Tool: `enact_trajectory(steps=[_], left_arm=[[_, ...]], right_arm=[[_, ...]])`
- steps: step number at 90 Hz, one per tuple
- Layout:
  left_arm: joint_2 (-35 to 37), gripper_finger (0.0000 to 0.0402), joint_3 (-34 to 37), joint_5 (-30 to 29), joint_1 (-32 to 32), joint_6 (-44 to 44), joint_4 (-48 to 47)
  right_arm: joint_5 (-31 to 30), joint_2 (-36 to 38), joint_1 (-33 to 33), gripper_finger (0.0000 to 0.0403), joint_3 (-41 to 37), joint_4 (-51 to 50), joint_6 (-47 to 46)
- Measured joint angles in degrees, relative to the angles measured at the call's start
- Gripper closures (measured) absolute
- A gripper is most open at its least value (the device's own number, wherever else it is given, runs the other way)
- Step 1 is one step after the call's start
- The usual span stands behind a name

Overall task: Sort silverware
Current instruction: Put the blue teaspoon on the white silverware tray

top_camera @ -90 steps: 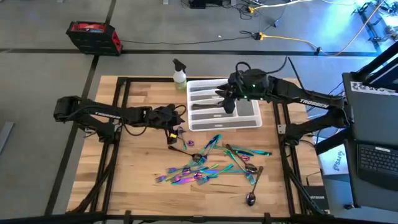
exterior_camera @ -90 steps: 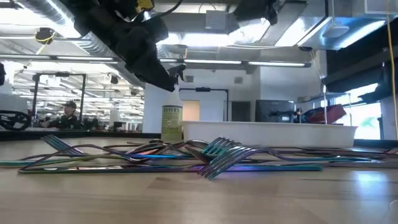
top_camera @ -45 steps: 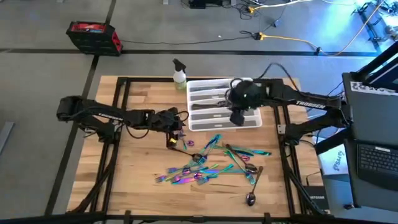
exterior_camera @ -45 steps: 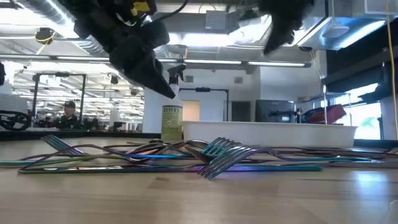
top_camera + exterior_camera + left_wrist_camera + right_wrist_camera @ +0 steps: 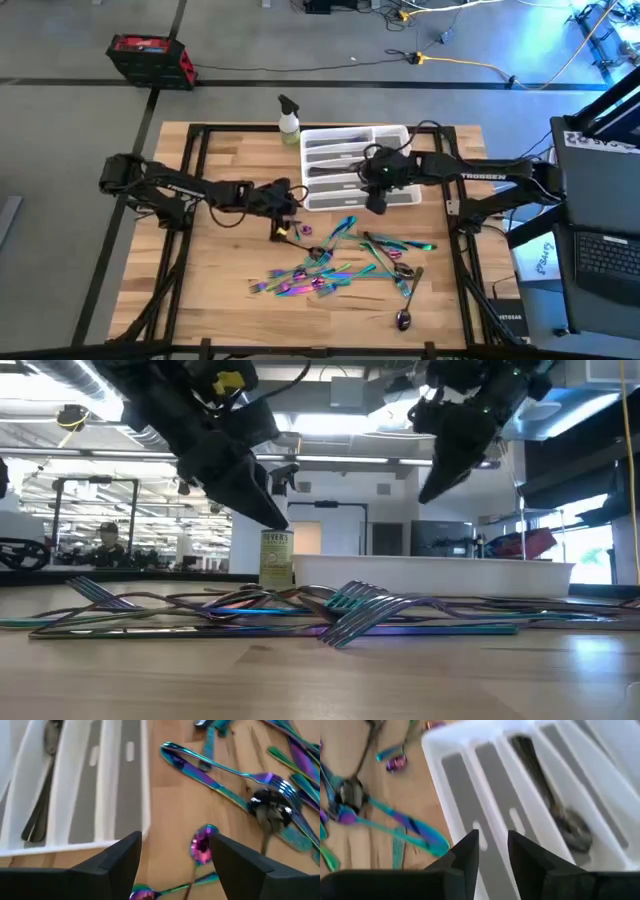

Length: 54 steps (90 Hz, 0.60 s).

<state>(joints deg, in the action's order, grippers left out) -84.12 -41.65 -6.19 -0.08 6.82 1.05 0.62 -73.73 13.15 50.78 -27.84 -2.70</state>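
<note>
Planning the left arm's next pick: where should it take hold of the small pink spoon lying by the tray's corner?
Grip the spoon by its thin handle just behind the bowl, coming straight down from above. It lies flat on the table, clear of the pile, so the open left gripper could likely straddle the handle across its width.

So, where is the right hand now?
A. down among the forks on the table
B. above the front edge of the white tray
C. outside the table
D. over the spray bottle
B: in the high view the right hand hangs over the tray, at its edge nearest the silverware.
</note>
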Motion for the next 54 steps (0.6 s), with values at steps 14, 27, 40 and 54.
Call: enact_trajectory(steps=[14,27,40,54], left_arm=[[-0.18,0.0181,0.0,-0.01,-0.06,1.4,-4.02],[-1.04,0.0181,0.0,-0.01,-0.06,2.24,-8.3],[-2.22,0.0181,0.0,-0.01,-0.08,1.56,-9.12],[-3.45,0.0181,0.0,-0.01,-0.24,2.24,-9.02]], right_arm=[[0.0,0.0,0.0,0.0315,0.02,4.08,0.84],[0.0,0.0,0.0,0.0326,0.02,4.46,2.16],[0.0,0.0,0.0,0.0351,0.02,4.81,2.99],[0.0,0.0,0.0,0.0375,0.04,5.23,3.0]])
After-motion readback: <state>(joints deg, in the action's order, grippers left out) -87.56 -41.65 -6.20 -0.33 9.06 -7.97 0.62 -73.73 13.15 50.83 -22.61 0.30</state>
